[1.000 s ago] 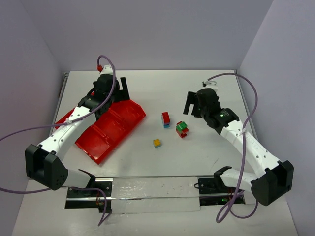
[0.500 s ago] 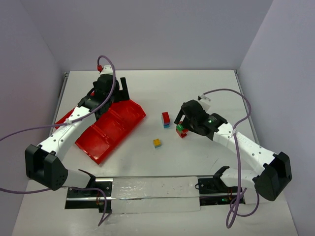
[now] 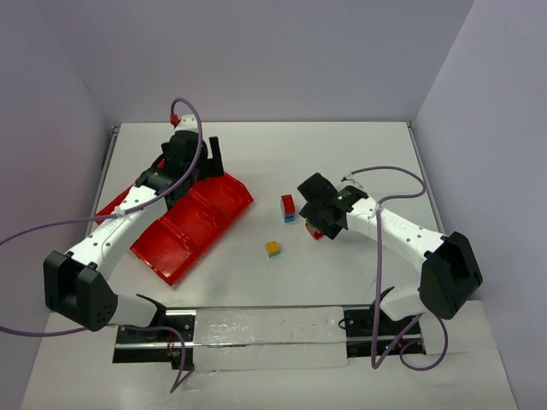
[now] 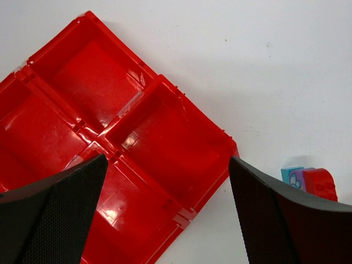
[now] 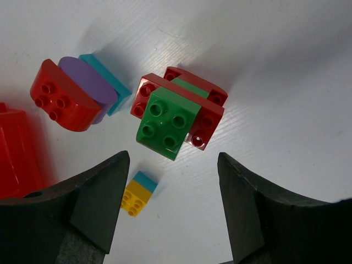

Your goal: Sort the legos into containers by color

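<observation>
Over on the left of the bench (image 3: pixel 342 154) lies the red tray (image 3: pixel 192 224), set at a slant, its square compartments split by low walls. The left hand (image 4: pixel 166 165) hangs over the tray's far side with its fingers spread wide, holding nothing. To the right of the tray, out on the white bench, sits a red-and-teal brick (image 3: pixel 288 207), with a purple layer showing in the right wrist view. Nearer the arms and a little left of it is a small yellow-and-teal brick (image 3: pixel 273 248). Further right, the right hand (image 5: pixel 171 158) is low over the green-on-red stack (image 5: pixel 168 124), its fingers apart on either side and not clamped; whether they touch the bench I cannot tell.
</observation>
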